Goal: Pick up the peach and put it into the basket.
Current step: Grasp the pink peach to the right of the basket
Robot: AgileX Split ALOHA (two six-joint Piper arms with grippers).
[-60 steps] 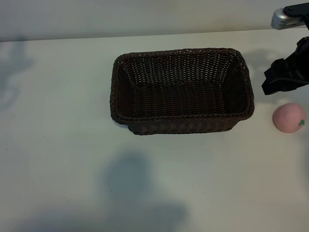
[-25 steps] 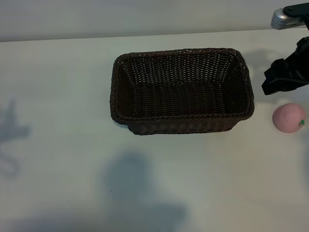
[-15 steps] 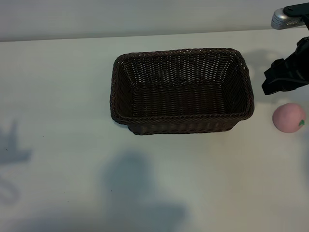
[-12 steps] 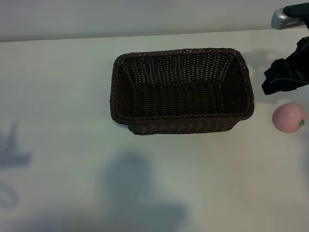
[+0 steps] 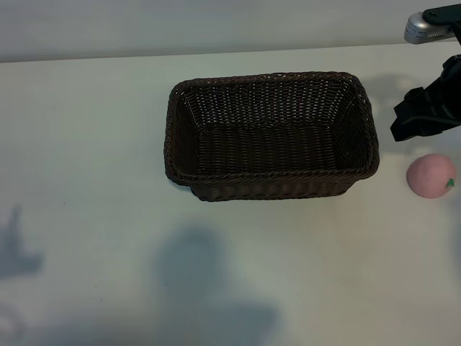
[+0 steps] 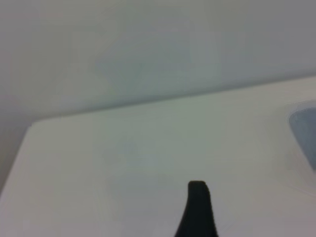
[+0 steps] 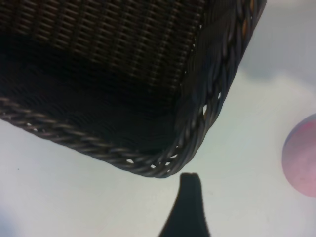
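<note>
Worktop (image 5: 86, 130): pale, matt, flat surface carrying everything listed.

Basket (image 5: 271, 134): large rectangular dark brown woven wicker, braided rim, sloping sides, nothing inside it. Serves as landmark for all entries below.

Right arm: black, entering at the far right, beyond the basket's right end. Right gripper (image 5: 425, 114) hangs above the worktop, tilted downward, jaws apart and holding nothing. Only one dark finger (image 7: 183, 207) shows in its wrist view, just off the basket's near right corner.

Left gripper (image 6: 196, 210): not seen from outside; only its shadow falls well left of the basket. One dark fingertip shows in its wrist view over bare worktop; jaws stand apart, nothing held.

Peach (image 5: 431, 175): small round matt pink fruit with a green leaf mark, on the worktop right of the basket, just in front of the right gripper, not touching it.

Handling note: grasp not yet begun. Best to centre the spread jaws over the peach, lower straight, close gently so the ball does not roll off, then lift clear of the braided rim.

Obscured: most of the right arm is cut off; the peach is half cropped in the right wrist view.
</note>
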